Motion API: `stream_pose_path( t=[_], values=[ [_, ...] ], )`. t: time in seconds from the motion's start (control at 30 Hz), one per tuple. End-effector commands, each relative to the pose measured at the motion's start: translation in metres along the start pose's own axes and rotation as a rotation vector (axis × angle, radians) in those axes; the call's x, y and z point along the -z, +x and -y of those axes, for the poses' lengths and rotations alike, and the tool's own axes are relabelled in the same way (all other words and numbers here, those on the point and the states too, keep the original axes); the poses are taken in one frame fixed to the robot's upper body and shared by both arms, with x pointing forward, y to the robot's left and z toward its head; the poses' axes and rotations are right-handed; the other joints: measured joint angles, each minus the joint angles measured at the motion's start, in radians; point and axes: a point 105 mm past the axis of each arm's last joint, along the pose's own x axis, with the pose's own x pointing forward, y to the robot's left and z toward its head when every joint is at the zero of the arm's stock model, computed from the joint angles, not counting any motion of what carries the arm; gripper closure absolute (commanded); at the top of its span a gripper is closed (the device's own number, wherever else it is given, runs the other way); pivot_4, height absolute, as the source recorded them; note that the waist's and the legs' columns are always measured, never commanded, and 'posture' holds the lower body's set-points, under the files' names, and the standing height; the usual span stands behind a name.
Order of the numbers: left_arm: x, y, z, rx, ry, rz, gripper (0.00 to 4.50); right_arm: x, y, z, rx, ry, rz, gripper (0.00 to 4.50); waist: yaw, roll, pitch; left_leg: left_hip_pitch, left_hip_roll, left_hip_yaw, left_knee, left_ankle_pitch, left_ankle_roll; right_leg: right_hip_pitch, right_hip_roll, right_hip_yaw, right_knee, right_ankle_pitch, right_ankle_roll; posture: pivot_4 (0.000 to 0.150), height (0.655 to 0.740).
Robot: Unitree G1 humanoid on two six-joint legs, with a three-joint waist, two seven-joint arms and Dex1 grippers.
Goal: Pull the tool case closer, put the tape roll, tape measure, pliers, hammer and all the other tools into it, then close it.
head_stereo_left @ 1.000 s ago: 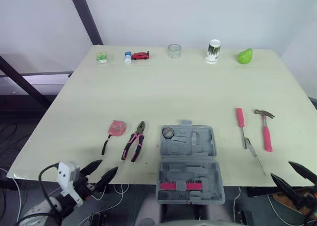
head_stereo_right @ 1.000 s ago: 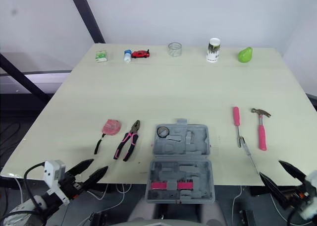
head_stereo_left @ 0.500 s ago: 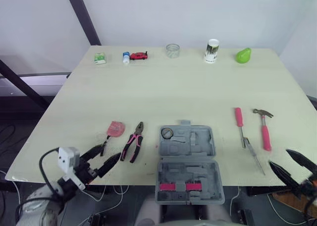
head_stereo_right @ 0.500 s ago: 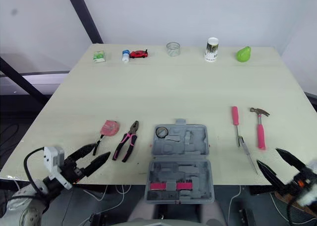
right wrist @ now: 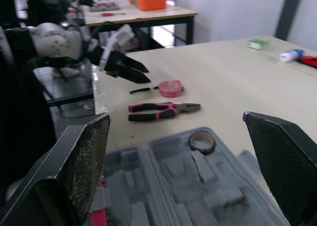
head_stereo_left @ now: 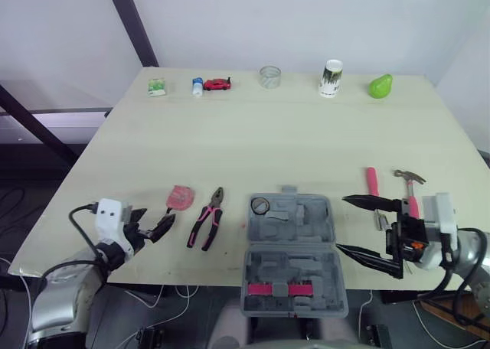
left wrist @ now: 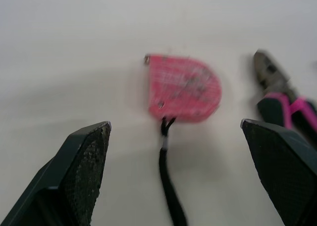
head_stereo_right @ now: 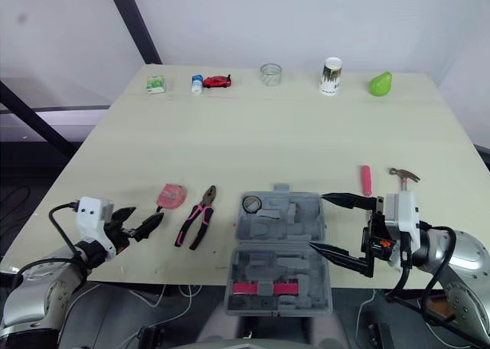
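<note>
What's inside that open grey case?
The tool case holds a tape roll in its far half and a pink piece nearer; the right gripper covers its right edge.

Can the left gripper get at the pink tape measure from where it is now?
Probably yes. The left gripper is open and aimed at the tape measure, with only its black strap and bare table between them; the pliers lie apart to one side.
</note>
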Motion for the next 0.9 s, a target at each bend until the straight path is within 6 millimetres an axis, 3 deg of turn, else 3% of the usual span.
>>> stream_pose_path(
  t=[0.03, 0.07, 0.23, 0.27, 0.33, 0.37, 0.4, 0.43, 0.5, 0.7, 0.9],
  values=[
    [0.000, 0.006, -0.004, -0.030, 0.027, -0.040, 0.02, -0.005, 0.002, -0.001, -0.020, -0.020, 0.007, 0.00, -0.002, 0.000, 0.000, 0.000, 0.000, 0.000, 0.000, 0.000, 0.000, 0.000, 0.000, 0.000, 0.000, 0.000, 0.000, 0.150, 0.7400],
    [0.002, 0.010, -0.003, -0.030, 0.023, -0.051, 0.02, -0.006, 0.003, -0.001, -0.021, -0.022, 0.011, 0.00, -0.002, 0.000, 0.000, 0.000, 0.000, 0.000, 0.000, 0.000, 0.000, 0.000, 0.000, 0.000, 0.000, 0.000, 0.000, 0.150, 0.7400],
    [0.003, 0.025, 0.005, -0.025, 0.007, -0.075, 1.19, -0.009, 0.004, -0.004, -0.019, -0.026, 0.016, 0.00, -0.003, 0.000, 0.000, 0.000, 0.000, -0.001, 0.000, 0.000, 0.000, 0.000, 0.000, 0.000, 0.001, 0.000, 0.000, 0.150, 0.7400],
    [0.002, 0.027, 0.011, -0.013, 0.001, -0.078, 1.75, -0.009, 0.004, -0.005, -0.018, -0.026, 0.013, 0.00, -0.003, 0.000, 0.000, 0.000, 0.000, -0.001, 0.000, 0.000, 0.000, 0.000, 0.000, 0.000, 0.001, 0.000, 0.000, 0.150, 0.7400],
    [-0.002, 0.029, 0.017, -0.008, -0.011, -0.076, 2.41, -0.008, 0.002, -0.005, -0.014, -0.028, 0.007, 0.00, -0.001, 0.000, 0.000, 0.000, 0.000, -0.001, 0.000, 0.000, 0.000, 0.000, -0.001, 0.000, 0.001, 0.000, 0.000, 0.150, 0.7400],
    [-0.003, 0.028, 0.019, -0.009, -0.017, -0.076, 3.03, -0.008, 0.002, -0.005, -0.011, -0.029, 0.006, 0.00, -0.001, 0.000, 0.000, 0.000, 0.000, -0.001, 0.000, 0.000, 0.000, 0.000, -0.001, 0.000, 0.001, 0.001, 0.001, 0.150, 0.7400],
    [-0.002, 0.023, 0.022, -0.001, -0.019, -0.078, 3.15, -0.008, 0.002, -0.005, -0.011, -0.027, 0.005, 0.00, -0.002, 0.000, 0.000, 0.000, 0.000, 0.000, 0.000, 0.000, 0.000, 0.000, -0.002, 0.000, 0.001, 0.001, 0.001, 0.150, 0.7400],
    [0.000, 0.018, 0.025, 0.006, -0.023, -0.081, 3.80, -0.008, 0.002, -0.006, -0.013, -0.024, 0.005, 0.00, -0.006, 0.000, 0.000, 0.000, 0.000, 0.000, 0.000, 0.000, 0.000, 0.000, -0.002, 0.000, 0.001, 0.001, 0.001, 0.150, 0.7400],
    [0.008, 0.004, 0.030, 0.012, -0.028, -0.100, 4.30, -0.007, 0.003, -0.009, -0.028, -0.015, 0.006, 0.00, -0.006, 0.000, 0.000, 0.001, 0.000, 0.000, -0.001, 0.000, 0.000, 0.000, -0.007, 0.000, 0.000, 0.001, 0.000, 0.150, 0.7400],
    [0.034, -0.038, 0.036, -0.004, -0.044, -0.172, 4.42, -0.006, 0.005, -0.015, -0.088, -0.008, 0.005, 0.00, -0.016, 0.000, 0.000, 0.001, 0.000, -0.001, -0.003, 0.000, 0.000, 0.000, -0.010, 0.003, -0.001, -0.002, -0.004, 0.150, 0.7400],
    [0.045, -0.060, 0.034, -0.036, -0.055, -0.208, 4.42, -0.003, 0.005, -0.015, -0.106, 0.002, 0.000, 0.00, -0.013, 0.000, 0.000, 0.000, 0.000, -0.002, -0.003, 0.000, 0.000, 0.000, -0.011, 0.003, -0.001, -0.002, -0.004, 0.150, 0.7400]
  ],
)
